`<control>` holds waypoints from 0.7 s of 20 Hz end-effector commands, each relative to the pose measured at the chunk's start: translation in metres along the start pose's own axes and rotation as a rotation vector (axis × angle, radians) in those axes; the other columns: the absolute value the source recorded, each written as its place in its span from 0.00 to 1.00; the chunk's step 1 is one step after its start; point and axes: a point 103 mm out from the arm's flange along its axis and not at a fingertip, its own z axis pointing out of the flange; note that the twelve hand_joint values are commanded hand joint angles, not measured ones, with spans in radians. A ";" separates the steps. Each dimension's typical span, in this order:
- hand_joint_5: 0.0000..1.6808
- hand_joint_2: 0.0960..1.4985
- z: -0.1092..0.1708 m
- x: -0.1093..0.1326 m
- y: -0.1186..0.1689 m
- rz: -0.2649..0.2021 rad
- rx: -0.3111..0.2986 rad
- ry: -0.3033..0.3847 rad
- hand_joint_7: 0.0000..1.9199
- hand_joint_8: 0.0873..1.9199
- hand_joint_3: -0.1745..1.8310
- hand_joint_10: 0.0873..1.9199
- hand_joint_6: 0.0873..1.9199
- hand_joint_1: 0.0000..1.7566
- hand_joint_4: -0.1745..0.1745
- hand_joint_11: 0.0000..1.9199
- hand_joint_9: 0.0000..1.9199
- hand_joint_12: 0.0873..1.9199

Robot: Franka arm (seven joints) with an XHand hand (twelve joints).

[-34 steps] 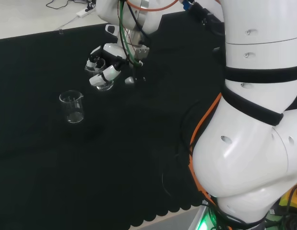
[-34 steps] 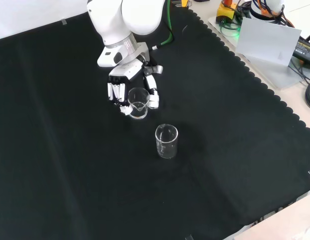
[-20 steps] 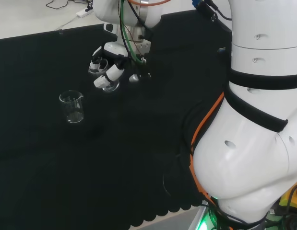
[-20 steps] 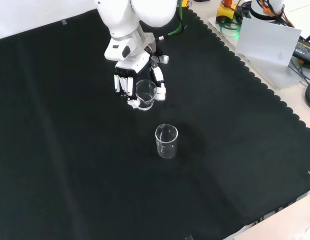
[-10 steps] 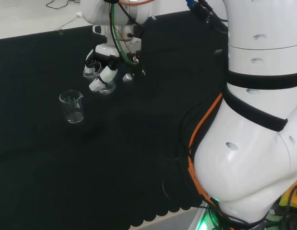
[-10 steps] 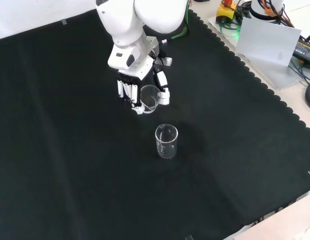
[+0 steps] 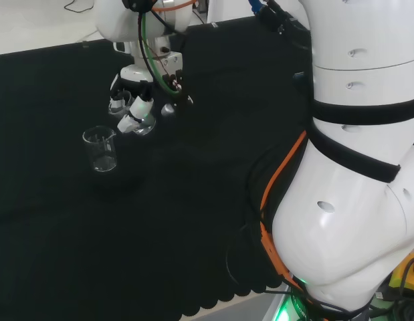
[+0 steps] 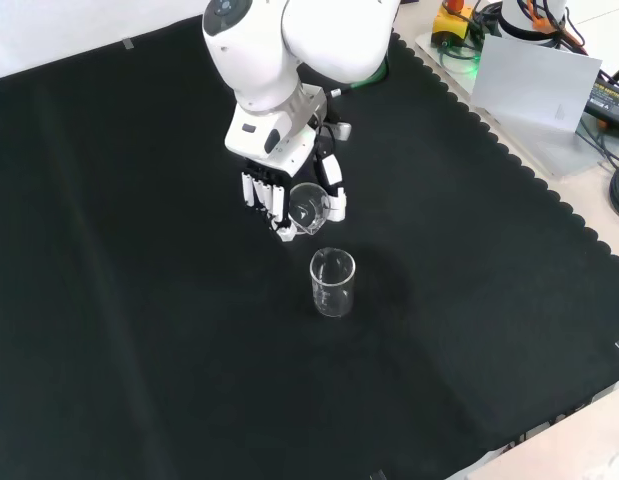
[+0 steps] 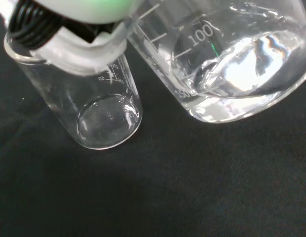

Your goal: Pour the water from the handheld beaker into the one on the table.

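Note:
My hand (image 8: pixel 279 195) is shut on a clear glass beaker (image 8: pixel 308 207), held above the cloth and tilted. In the wrist view this held beaker (image 9: pixel 232 59) has water pooled low in it. A second clear beaker (image 8: pixel 332 283) stands upright on the black cloth, just in front of the hand in the front view. In the head view the standing beaker (image 7: pixel 101 148) is to the left of and below the hand (image 7: pixel 130 110) and the held beaker (image 7: pixel 142 124). The standing beaker (image 9: pixel 93 106) looks empty in the wrist view. A blurred white fingertip (image 9: pixel 88 52) covers part of its rim.
The black cloth (image 8: pixel 139 350) spreads wide round both beakers. Its scalloped edge (image 8: pixel 549 215) runs along the front view's right, with a grey box (image 8: pixel 534 80) and cables beyond. The arm's big white links (image 7: pixel 354 167) stand at the head view's right.
The hand has carried the held beaker toward the standing beaker: leftward in the head view, lower and rightward in the front view. The held beaker now tips more. The standing beaker has not moved.

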 end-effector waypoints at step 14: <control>0.76 0.40 -0.005 0.016 0.006 -0.004 0.157 -0.146 0.86 0.00 0.42 0.00 0.31 0.64 1.00 0.57 0.80 0.47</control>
